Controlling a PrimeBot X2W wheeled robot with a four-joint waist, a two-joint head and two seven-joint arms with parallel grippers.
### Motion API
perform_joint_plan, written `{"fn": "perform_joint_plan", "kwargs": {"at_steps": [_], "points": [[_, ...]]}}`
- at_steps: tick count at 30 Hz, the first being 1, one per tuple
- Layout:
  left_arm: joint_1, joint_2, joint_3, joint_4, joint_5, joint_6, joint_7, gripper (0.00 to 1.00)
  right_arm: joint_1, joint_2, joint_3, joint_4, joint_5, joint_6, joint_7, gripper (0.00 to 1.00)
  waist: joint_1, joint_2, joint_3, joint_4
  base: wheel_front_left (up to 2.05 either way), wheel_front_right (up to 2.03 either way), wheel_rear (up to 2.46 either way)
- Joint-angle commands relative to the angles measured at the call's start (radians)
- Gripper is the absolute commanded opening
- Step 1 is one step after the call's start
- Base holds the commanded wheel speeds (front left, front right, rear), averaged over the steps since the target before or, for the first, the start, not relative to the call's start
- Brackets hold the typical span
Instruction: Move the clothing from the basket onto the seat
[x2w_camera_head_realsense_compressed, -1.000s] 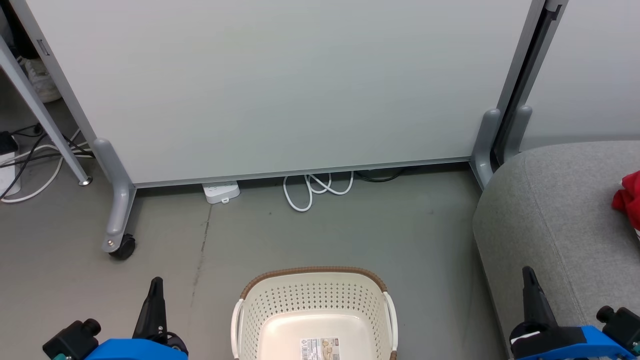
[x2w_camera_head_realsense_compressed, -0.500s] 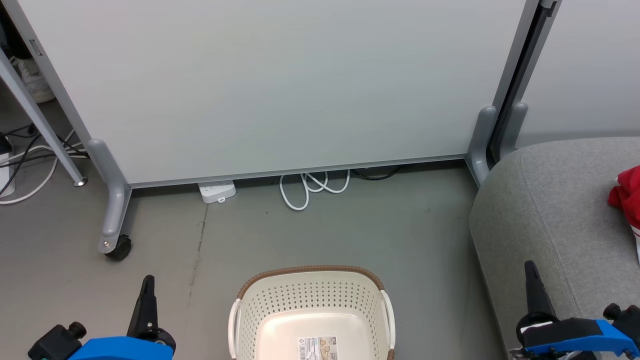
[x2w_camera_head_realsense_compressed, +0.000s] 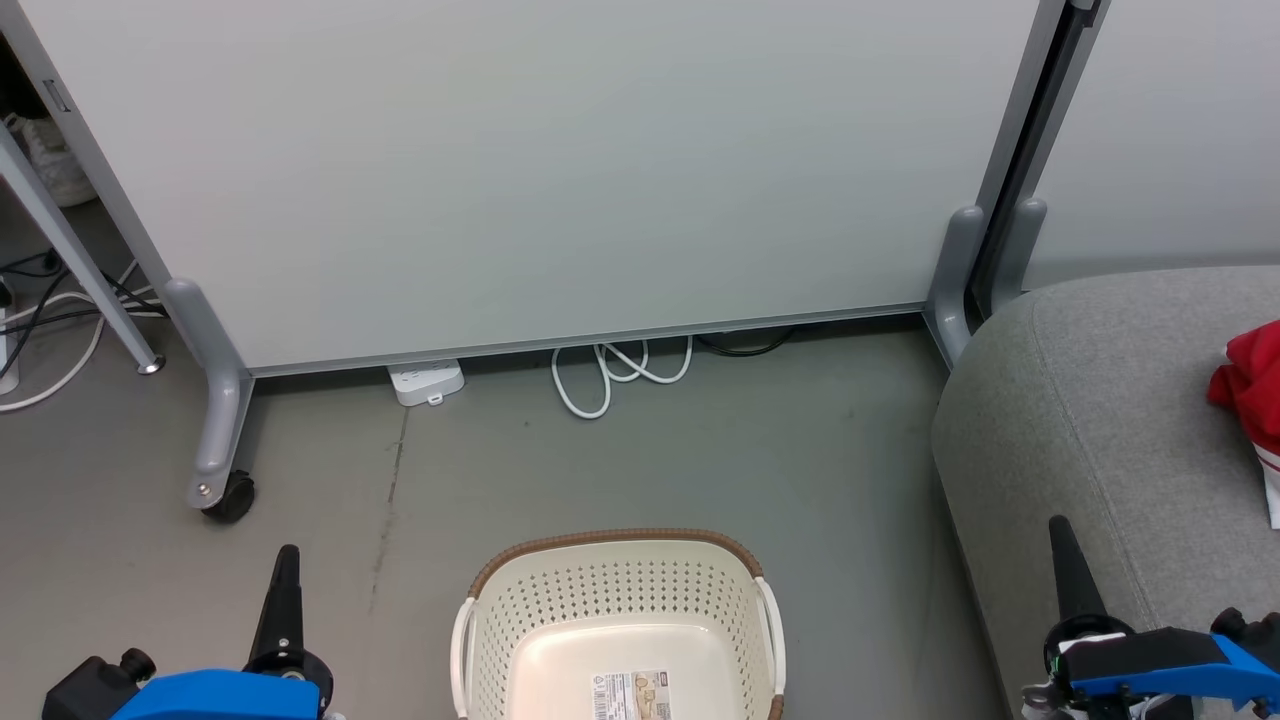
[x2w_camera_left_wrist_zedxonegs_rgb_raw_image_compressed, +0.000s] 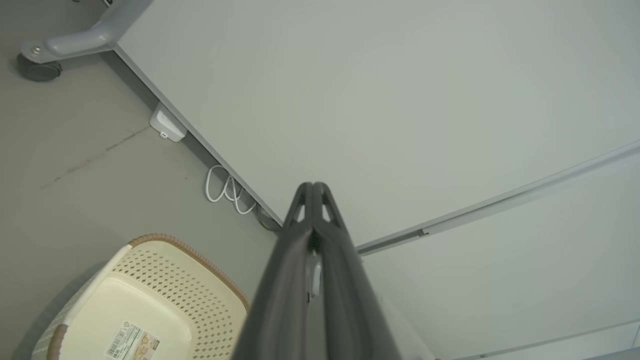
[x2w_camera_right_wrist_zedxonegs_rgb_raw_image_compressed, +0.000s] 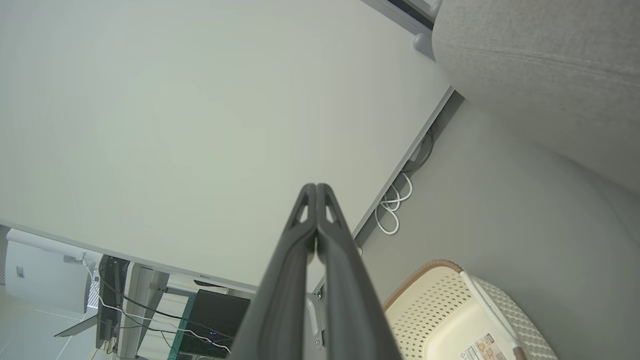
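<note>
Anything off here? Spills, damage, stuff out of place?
Nothing stands out. The basket sits upright on the floor, its visible bottom bare but for a label; red clothing lies on the seat. The left claw and right claw are shut, empty. Only untidiness: a loose white cable coiled under the partition.

The basket (x2w_camera_head_realsense_compressed: 620, 588) sat on the floor (x2w_camera_head_realsense_compressed: 850, 480), near centre; the seat (x2w_camera_head_realsense_compressed: 1100, 400) lay right of it, clothing (x2w_camera_head_realsense_compressed: 1246, 385) on top; a partition (x2w_camera_head_realsense_compressed: 550, 170) stood behind.

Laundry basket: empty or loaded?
Empty, as far as shown: the laundry basket shows a bare bottom and its label; its near end is out of frame. Red clothing lies on the grey sofa cushion.
</note>
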Motion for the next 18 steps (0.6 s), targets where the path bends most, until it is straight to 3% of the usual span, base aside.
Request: {"fn": "perform_joint_plan", "kwargs": {"at_steps": [1,18], "points": [[-0.026,0.005,0.011,-0.014,-0.027,-0.007,0.007,0.0,-0.027,0.001,-0.005,-0.015,0.03,0.0,0.008,0.0,-0.0001,0.0,0.001,-0.001,0.0,0.0,0.0],[-0.027,0.006,0.031,-0.029,-0.181,-0.012,0.048,0.0,-0.041,0.003,-0.014,-0.018,0.182,0.0,0.051,0.0,-0.0001,0.0,0.006,-0.013,0.0,0.0,0.0]]}}
